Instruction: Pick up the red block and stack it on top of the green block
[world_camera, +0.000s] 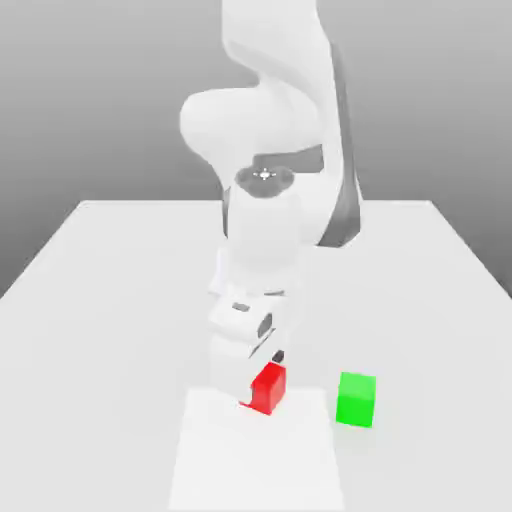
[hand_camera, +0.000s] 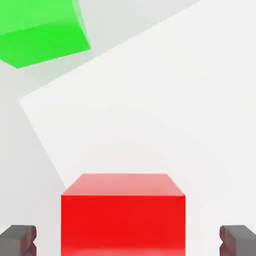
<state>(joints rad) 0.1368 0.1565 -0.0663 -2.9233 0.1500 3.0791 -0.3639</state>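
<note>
Red block (hand_camera: 123, 215) sitting glossy and square-edged (top face paler), lying between gripper (hand_camera: 128, 240) fingers (hand_camera: 18, 239), jaws standing apart, not touching.

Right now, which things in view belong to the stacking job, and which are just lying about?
Part of the job:
red block, between the open fingers
green block, apart from it on the table
gripper

Just there:
white table
lighter square patch under the red block

One red block (world_camera: 268, 388), one green block (world_camera: 356, 399), one white mat (world_camera: 200, 470), one table (world_camera: 90, 300), one arm showing; two blocks sitting total.
</note>
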